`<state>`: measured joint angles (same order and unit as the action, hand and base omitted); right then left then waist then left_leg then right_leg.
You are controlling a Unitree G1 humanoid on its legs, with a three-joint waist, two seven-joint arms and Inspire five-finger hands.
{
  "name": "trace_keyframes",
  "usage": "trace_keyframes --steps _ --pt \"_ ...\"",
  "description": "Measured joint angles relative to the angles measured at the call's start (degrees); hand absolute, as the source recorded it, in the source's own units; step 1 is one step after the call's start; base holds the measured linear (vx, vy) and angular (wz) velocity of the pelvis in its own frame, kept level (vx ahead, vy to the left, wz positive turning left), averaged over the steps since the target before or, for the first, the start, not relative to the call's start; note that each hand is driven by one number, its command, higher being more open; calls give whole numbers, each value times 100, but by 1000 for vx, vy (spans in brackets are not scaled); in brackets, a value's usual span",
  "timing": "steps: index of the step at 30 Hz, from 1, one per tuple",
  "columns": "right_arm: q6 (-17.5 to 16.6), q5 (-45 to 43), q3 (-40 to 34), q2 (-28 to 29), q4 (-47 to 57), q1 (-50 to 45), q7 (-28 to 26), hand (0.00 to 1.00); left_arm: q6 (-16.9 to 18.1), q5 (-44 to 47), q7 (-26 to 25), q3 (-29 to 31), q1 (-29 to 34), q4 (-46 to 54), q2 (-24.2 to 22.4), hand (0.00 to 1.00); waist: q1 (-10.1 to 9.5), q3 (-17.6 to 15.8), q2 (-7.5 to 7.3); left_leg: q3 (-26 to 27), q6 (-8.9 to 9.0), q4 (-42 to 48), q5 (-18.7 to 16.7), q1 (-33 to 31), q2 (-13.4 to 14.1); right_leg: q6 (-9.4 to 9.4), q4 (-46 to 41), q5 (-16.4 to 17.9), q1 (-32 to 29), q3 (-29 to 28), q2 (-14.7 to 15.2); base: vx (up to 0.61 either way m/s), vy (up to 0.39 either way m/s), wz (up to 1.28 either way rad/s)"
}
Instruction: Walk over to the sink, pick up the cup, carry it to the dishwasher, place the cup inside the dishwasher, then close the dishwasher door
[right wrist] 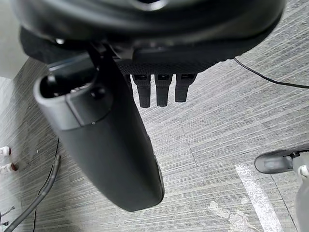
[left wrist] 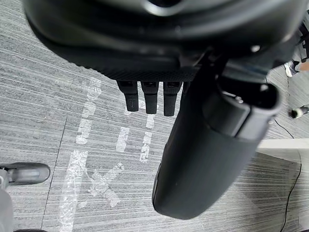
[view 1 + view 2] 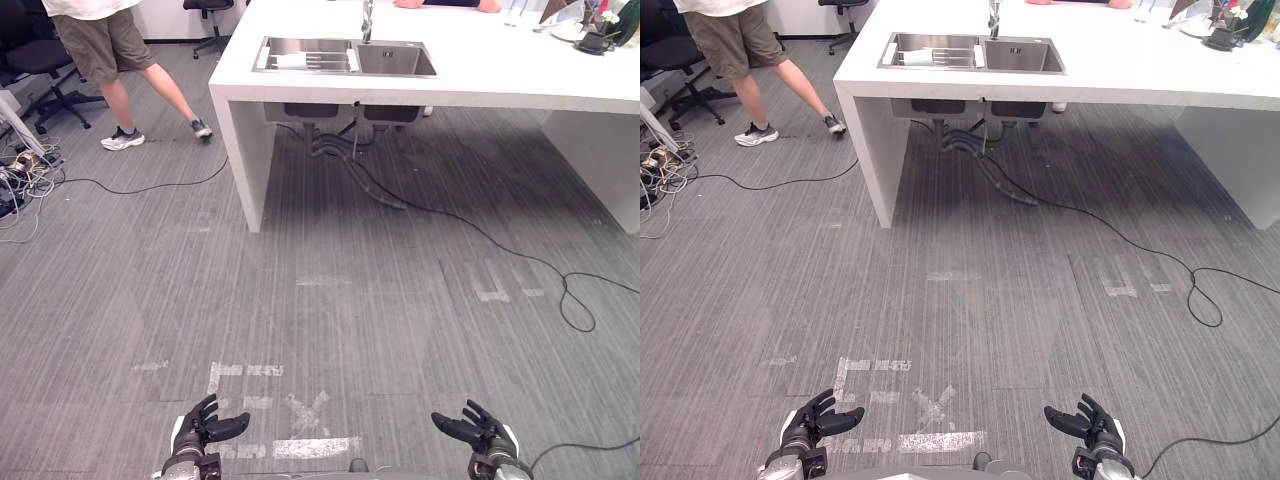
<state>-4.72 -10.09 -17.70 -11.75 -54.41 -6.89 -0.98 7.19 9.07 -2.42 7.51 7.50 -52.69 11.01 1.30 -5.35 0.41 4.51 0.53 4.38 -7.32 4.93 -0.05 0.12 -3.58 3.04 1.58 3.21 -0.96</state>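
Eye views: bench (image 3: pixel 470 70) in the upper frame, sink (image 3: pixel 345 57) set in it. The cup (image 3: pixel 290 61) is a pale shape in the sink's left basin, hard to make out. Person (image 3: pixel 110 50) at upper left, cut off at the top edge. My left hand (image 3: pixel 203 427) and right hand (image 3: pixel 482 432) sit at the bottom edge.
Wrist views: my fingers (image 2: pixel 150 99) are straight and hold nothing, with tape (image 2: pixel 75 179) on the floor (image 2: pixel 38 111) beyond.
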Motion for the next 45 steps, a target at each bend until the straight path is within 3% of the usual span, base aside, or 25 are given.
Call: trace_keyframes --steps 6,20,22,26,30,33,35,36,37,38,39,41,42,44,45 --pt "0 -2 1 -101 101 -34 -52 90 0 1 39 -3 141 1 0 90 97 -8 13 4 -1 -1 1 -2 2 -1 6 -2 5 10 0 0 0 0" --pt "5 -36 6 -132 444 70 -45 90 1 227 56 -19 152 538 -103 90 104 -197 117 133 28 103 -65 -140 14 10 -126 44 -191 -77 -1 -5 1 -3" --pt "8 -57 6 -134 543 171 -26 90 4 266 45 -26 151 770 -114 90 97 -303 130 234 -43 351 -250 -311 39 32 -491 297 -423 -116 2 -50 2 -16" --pt "8 -158 26 -151 808 170 94 90 3 449 -25 -140 247 1019 -142 90 136 -434 72 382 -266 1186 -942 -519 -100 194 -2219 1286 -1074 14 347 22 24 -13" --pt "46 -157 160 -114 810 143 134 90 9 510 -131 -292 218 1301 -99 90 153 -568 95 254 -405 1391 -1272 -308 -146 258 -4161 1422 -1814 281 619 233 25 12" --pt "71 -156 309 -162 822 231 113 90 10 589 -239 -287 171 1311 -105 90 170 -657 133 221 -263 1333 -1515 62 6 169 -4152 1628 -2385 534 663 471 -37 4" --pt "71 -156 356 -308 821 373 113 90 14 682 -263 -287 -61 1138 -136 90 306 -842 429 87 -116 905 -1500 493 426 86 -3390 1388 -2994 798 406 592 -116 30" --pt "71 -156 357 -318 821 378 116 90 18 686 -265 -286 -109 1106 -119 90 338 -846 419 58 -10 859 -1464 554 470 117 -3040 1149 -3107 785 353 601 -167 49" --pt "71 -156 360 -335 823 350 119 90 37 701 -265 -284 -154 1085 -63 90 371 -833 298 2 166 845 -1469 731 478 42 -2244 270 -3173 657 360 682 -218 49" --pt "70 -156 359 -383 815 296 138 90 50 712 -261 -284 -164 1017 -65 90 423 -814 270 -60 307 921 -1549 886 525 -319 -2366 -389 -3113 675 411 855 -294 42" --pt "87 -156 357 -452 776 418 186 90 60 733 -249 -292 -287 910 -141 90 432 -826 395 -89 652 1587 -1351 717 740 -401 -2929 212 -3116 825 338 723 -259 24" --pt "78 -155 360 -457 804 471 194 90 71 735 -251 -295 -353 911 -204 90 436 -851 378 -94 603 2574 -814 387 812 -460 -2958 494 -2863 858 296 619 -237 13" --pt "73 -158 485 -444 793 461 197 90 75 798 -250 -290 -355 979 -323 90 419 -868 372 -121 557 4364 -30 -309 1077 -548 -2545 645 -2170 931 186 672 -253 17" --pt "40 -179 561 -329 827 437 206 90 88 803 -246 -292 -313 1135 -373 90 349 -910 315 121 484 5838 -67 -891 1447 -558 -2034 651 -1371 940 18 612 -217 6" --pt "-24 -230 580 -204 1019 377 224 90 85 805 -250 -294 -274 1409 -427 90 219 -978 188 457 326 6513 -165 -1391 1673 -607 -1573 684 -685 899 -15 531 -177 -5"
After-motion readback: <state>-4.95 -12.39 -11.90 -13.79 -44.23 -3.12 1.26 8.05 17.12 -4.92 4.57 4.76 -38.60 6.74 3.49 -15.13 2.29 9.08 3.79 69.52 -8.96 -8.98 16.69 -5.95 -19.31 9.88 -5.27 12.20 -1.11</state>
